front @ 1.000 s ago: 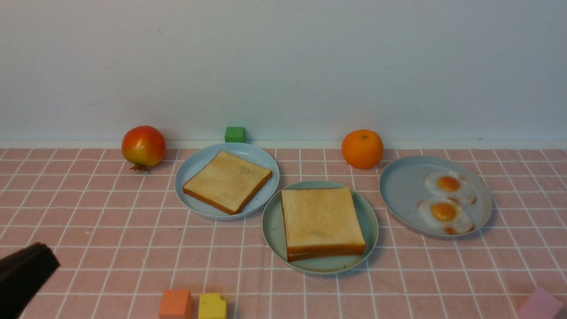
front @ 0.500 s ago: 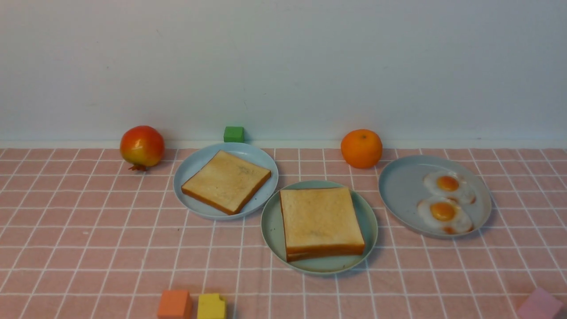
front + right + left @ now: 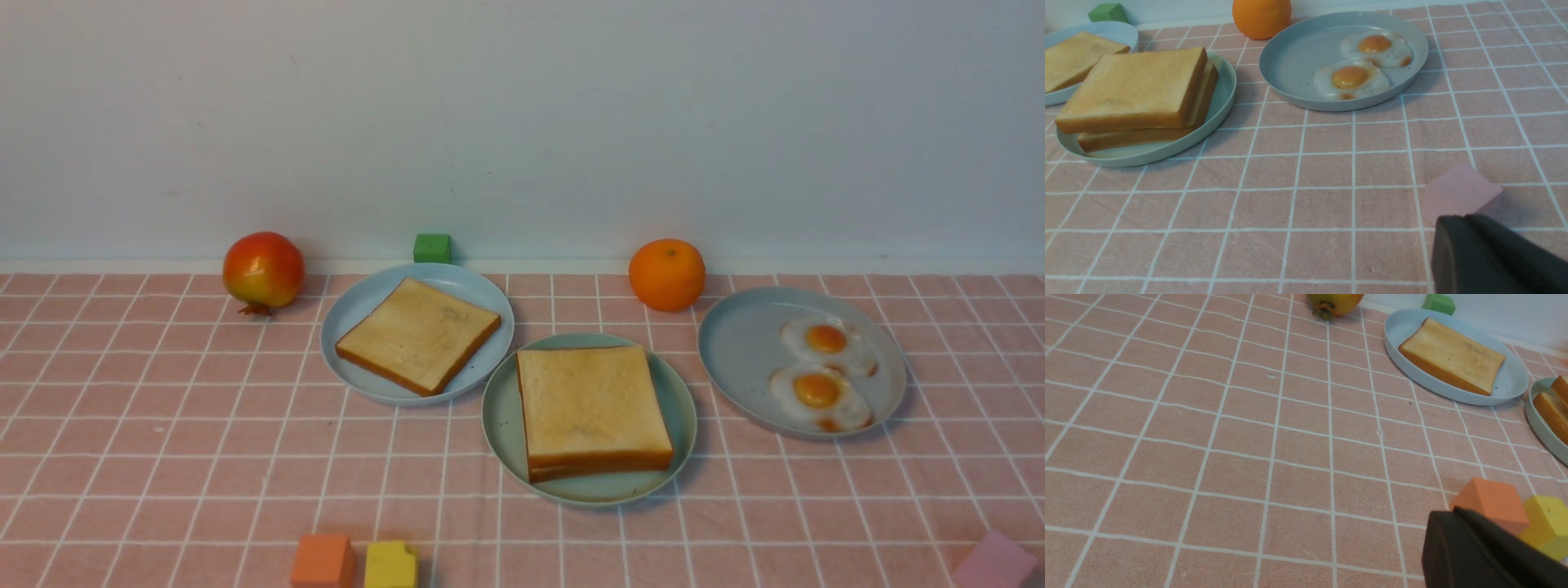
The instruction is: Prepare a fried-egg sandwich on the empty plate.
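- Near the middle of the table, a little toward the near edge, the mint-green plate (image 3: 500,408) is carrying the sandwich stack (image 3: 592,404). This is two square toast slices lying flat, one on the other, with the lower one peeking out along the near side.
- No egg is showing between the slices in the front or right wrist views, so the filling is either hidden or missing.
- Toward the right edge, two fried eggs (image 3: 819,396) are lying on a blue-grey plate (image 3: 735,343), lined up roughly from far edge to near edge.
- Toward the far-left side, a lone toast slice (image 3: 418,333) is resting on a second pale plate (image 3: 351,314).
- The left gripper (image 3: 1486,555) is showing only as a dark tip beside an orange block (image 3: 1492,500) at the near edge; its jaws are shut.
- The right gripper (image 3: 1490,257) is likewise only a dark tip, next to a pink block (image 3: 1459,192) by the near-right corner, its jaws nearly shut.
- The eggs are lying forward of the right gripper, and the stack forward and to its left. The right arm is therefore probably the nearer one for any egg move.
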### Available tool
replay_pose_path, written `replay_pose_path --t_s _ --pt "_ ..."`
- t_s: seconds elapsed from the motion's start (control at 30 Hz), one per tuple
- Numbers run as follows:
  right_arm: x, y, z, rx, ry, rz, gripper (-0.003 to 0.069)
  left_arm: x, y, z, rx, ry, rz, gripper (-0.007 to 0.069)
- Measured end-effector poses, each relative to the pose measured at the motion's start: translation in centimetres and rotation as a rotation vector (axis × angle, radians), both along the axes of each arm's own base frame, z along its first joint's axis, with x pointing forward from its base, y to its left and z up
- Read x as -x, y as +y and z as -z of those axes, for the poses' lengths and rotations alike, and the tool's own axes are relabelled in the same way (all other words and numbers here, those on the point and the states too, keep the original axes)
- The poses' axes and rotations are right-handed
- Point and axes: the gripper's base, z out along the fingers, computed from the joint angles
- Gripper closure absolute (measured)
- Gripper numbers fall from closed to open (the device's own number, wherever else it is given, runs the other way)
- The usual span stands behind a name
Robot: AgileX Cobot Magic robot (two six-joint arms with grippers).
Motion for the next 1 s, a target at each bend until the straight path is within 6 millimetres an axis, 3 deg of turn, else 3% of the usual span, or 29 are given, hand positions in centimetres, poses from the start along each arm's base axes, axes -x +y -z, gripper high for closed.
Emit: replay_pose_path --t_s 1.0 --pt "0.00 0.00 0.00 0.001 0.000 0.000 0.0570 0.00 0.00 0.01 0.000 0.001 0.000 0.0612"
